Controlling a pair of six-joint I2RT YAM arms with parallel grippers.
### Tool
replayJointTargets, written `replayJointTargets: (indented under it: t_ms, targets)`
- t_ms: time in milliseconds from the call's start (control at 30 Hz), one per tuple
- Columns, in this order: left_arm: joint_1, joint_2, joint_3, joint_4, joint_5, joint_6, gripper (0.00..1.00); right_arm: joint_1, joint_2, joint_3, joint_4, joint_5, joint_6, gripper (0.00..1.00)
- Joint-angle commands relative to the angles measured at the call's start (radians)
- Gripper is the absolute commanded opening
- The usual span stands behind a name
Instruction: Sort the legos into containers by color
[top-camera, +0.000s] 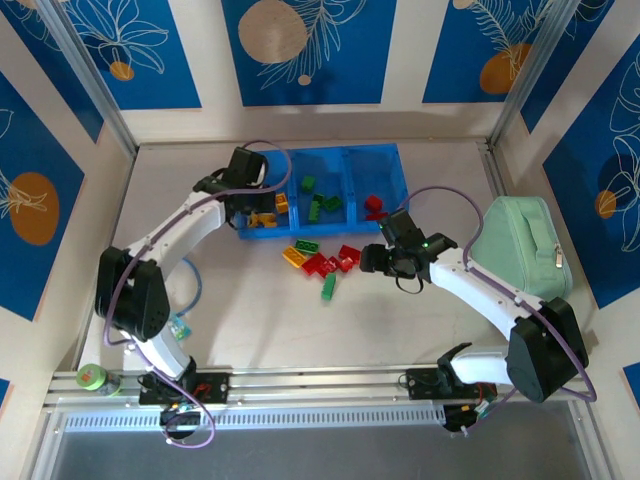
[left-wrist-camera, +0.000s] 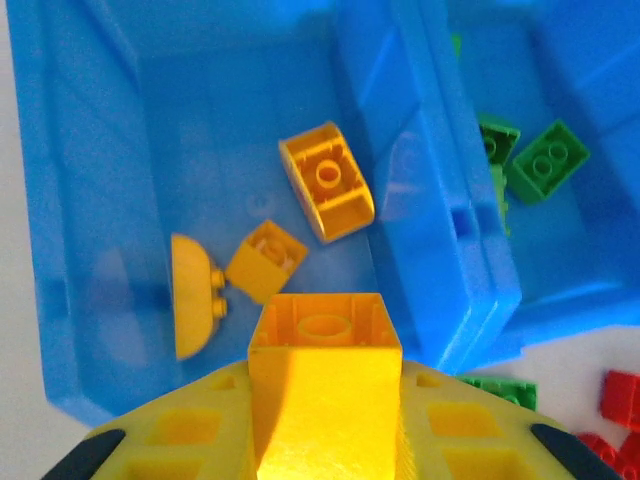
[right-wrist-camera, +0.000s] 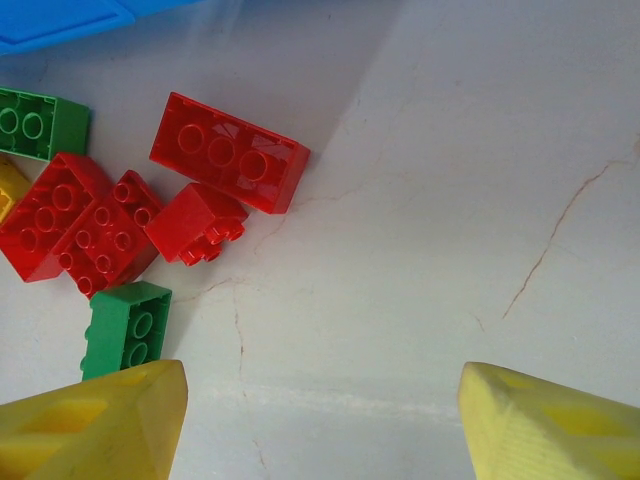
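Blue translucent plastic forms the tray (top-camera: 345, 165) at the far middle of the worktop (top-camera: 280, 330), divided into three oblong compartments side by side. The left hand (left-wrist-camera: 325, 435) hangs over the left compartment (left-wrist-camera: 110, 180), closed on a yellow brick (left-wrist-camera: 325, 335) whose hollow underside faces the wrist camera. Below it in that compartment lie three more yellow pieces (left-wrist-camera: 325, 185), two of them close together toward the near left corner. The middle compartment (top-camera: 330, 170) holds green bricks (top-camera: 322, 205), and the right compartment (top-camera: 385, 175) holds two red bricks (top-camera: 374, 205). Just on the near side of the tray, on the bare worktop, sits a loose cluster (top-camera: 322, 262) of red, green and yellow bricks, several of them touching. The right hand (right-wrist-camera: 320, 420) hovers low just to the right of that cluster, its fingers (right-wrist-camera: 95, 425) spread wide and gripping nothing. A long red brick (right-wrist-camera: 230, 150), a smaller red one (right-wrist-camera: 197, 222) against it and a green brick (right-wrist-camera: 128, 325) lie closest to it. A pale green zip pouch (top-camera: 520, 245) rests at the right edge of the worktop, well apart from the tray.
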Motion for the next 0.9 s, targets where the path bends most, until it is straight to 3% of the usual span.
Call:
replayJointTargets:
  t_ms: [0, 67, 167, 433, 867]
  targets:
    - [0.019, 0.075, 0.068, -0.013, -0.021, 0.021, 0.41, 0.004, -0.027, -0.007, -0.012, -0.030, 0.016, 0.73]
    - [0.015, 0.100, 0.117, -0.055, -0.025, 0.017, 0.62, 0.010, -0.027, -0.005, -0.016, -0.035, 0.015, 0.73]
    - [-0.019, 0.055, 0.080, -0.009, -0.031, 0.019, 0.70, 0.020, -0.027, -0.008, -0.021, -0.034, 0.016, 0.73]
    - [-0.097, -0.131, -0.092, 0.073, -0.047, 0.014, 0.71, 0.095, 0.033, 0.022, -0.006, -0.045, 0.023, 0.73]
    - [-0.173, -0.385, -0.472, 0.177, -0.021, -0.079, 0.71, 0.294, 0.353, 0.209, -0.021, -0.011, 0.113, 0.68]
